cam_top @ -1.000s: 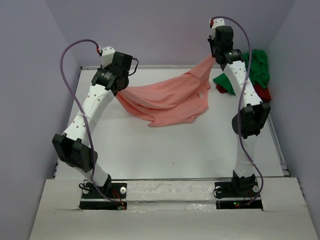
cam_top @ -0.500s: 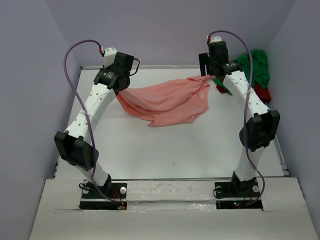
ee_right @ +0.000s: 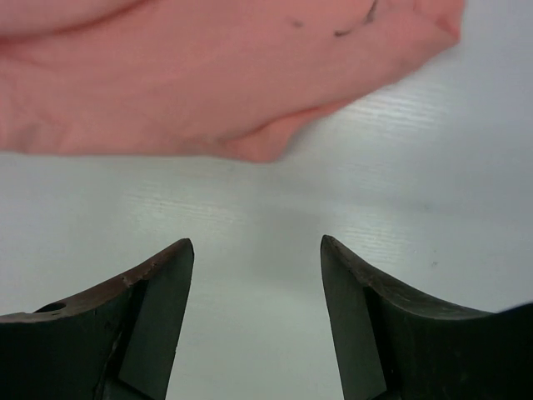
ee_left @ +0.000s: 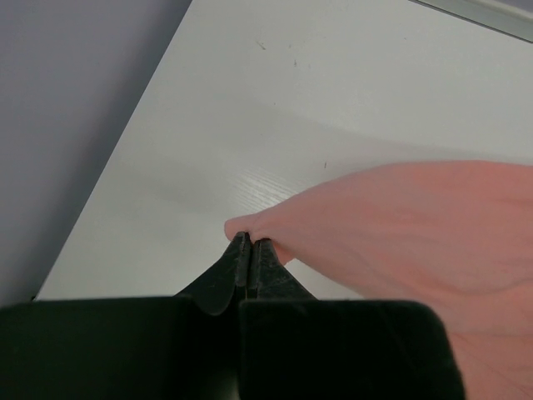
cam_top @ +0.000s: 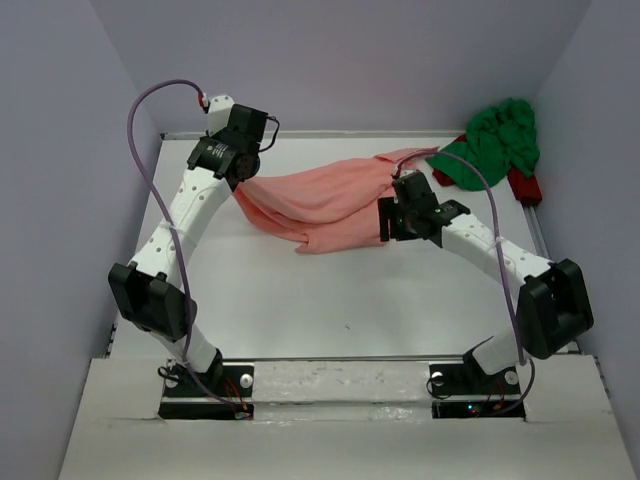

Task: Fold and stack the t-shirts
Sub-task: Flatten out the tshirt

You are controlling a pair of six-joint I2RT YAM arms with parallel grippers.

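Limp, light pink shirt (cam_top: pixel 330 195) sags over the table's (cam_top: pixel 350 300) far half, one edge pinched in the closed left gripper (ee_left: pixel 251 246); the right gripper (ee_right: pixel 256 250) gapes empty, probably best taking a hem corner.

We read this as a robotics lab cell: a white wood-grain table (cam_top: pixel 330 300) boxed by plain lavender-grey walls (cam_top: pixel 340 60) at 9, 12 and 3 o'clock. 2 white-and-black jointed machines, left arm (cam_top: pixel 180 220) and right arm (cam_top: pixel 490 250), are bolted to black base plates (cam_top: pixel 205 395) at 6 o'clock, trailing purple cables (cam_top: pixel 130 130).
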